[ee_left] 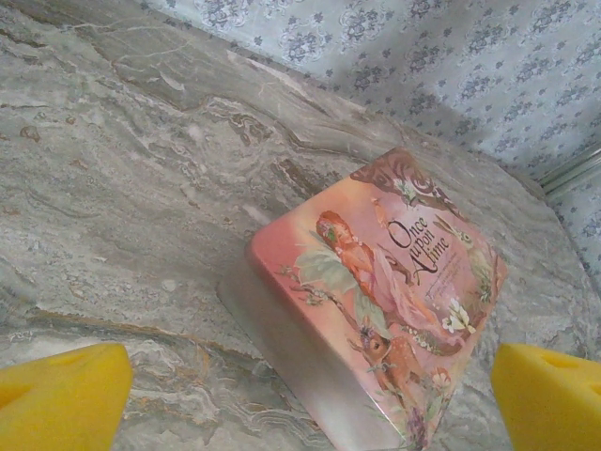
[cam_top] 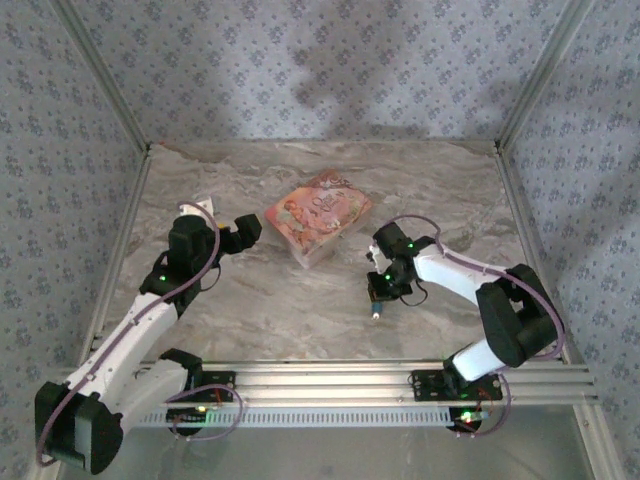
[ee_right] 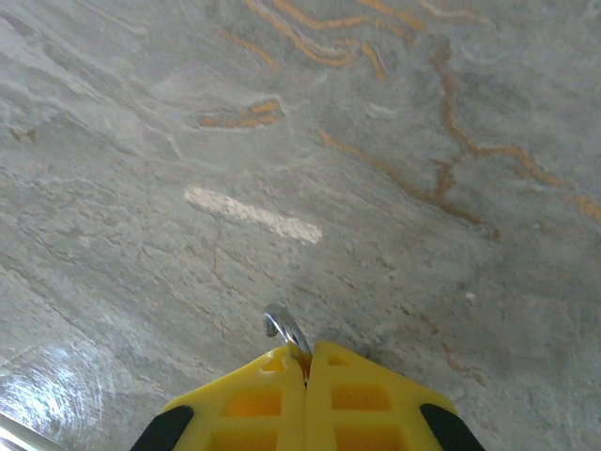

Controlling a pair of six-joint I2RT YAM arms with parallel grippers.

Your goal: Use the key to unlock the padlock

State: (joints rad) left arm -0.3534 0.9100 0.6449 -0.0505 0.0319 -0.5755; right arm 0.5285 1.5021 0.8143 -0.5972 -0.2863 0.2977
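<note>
And the right gripper (ee_right: 305,359) is clenched tight, fingertips pressed together on a small metal loop (ee_right: 282,327) that pokes out just ahead of the tips, close over the marble table (ee_right: 394,150). Whether it is a key ring or a shackle I cannot tell. Its long axis looks in line with the fingers, pointing forward off the tips, the end curling left. The left gripper (cam_top: 246,231) hangs released, pads wide apart, the pink tin (ee_left: 376,301) just ahead and between them. The smart play, I'd say: hold that pinch firm, lift clear without letting the piece swivel, and square its axis up before any turn.
</note>
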